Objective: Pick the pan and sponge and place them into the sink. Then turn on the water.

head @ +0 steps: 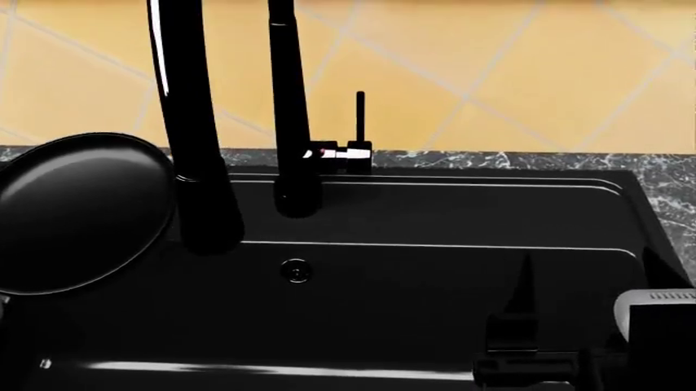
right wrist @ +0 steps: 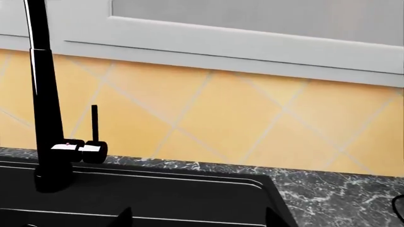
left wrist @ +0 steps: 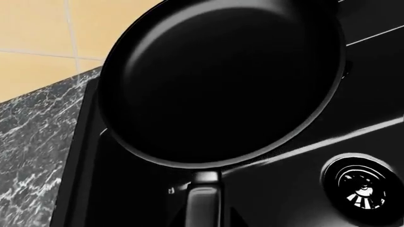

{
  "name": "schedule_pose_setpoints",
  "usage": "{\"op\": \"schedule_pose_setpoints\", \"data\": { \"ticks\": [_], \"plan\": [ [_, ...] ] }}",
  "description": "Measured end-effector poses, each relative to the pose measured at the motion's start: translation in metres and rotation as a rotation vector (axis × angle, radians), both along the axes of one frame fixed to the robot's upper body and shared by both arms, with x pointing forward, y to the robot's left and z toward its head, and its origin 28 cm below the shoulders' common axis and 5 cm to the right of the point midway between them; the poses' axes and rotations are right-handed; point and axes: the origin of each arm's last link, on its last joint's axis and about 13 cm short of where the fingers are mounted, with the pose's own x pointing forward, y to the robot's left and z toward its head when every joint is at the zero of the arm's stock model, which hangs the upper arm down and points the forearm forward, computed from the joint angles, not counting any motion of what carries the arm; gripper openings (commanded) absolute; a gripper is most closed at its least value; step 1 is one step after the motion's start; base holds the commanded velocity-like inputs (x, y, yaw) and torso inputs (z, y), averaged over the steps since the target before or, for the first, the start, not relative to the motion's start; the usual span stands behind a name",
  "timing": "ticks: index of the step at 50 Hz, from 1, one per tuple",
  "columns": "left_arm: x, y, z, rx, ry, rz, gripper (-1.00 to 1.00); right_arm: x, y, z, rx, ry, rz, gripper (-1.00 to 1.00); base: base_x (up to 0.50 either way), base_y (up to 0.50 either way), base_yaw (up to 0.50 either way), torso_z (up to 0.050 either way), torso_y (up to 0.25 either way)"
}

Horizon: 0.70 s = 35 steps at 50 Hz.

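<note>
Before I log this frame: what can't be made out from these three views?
- Left gripper: the left wrist view shows only the pan and its handle, cut by the frame edge; grip unconfirmed.
- Right gripper: dark against the black sink in the head view, though the jaw is visibly open.
- Sponge: in no view.
- Faucet spout: upper part cut by the head view's top edge, but the outlet is in view and no water runs.

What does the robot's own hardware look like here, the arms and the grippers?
The right gripper has two matte black fingers that taper to pointed tips. In the head view, a pale grey housing with ribbed slots sits behind it on a black body. No cables or markings show. The left gripper cannot be made out: everything around the pan handle is black on black.
</note>
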Motion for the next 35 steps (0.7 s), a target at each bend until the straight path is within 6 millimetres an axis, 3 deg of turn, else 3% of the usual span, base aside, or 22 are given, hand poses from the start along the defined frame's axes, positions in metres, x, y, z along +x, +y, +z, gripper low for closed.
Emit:
{"op": "schedule_pose_setpoints", "data": {
  "ticks": [35],
  "plan": [
    [-0.001,-0.005,-0.023,-0.004,0.024,-0.085,-1.0,0.0,-0.001,0.002,0.006,-0.005,-0.001,1.0,0.0,0.0,0.0,0.0,0.001]
  ]
}}
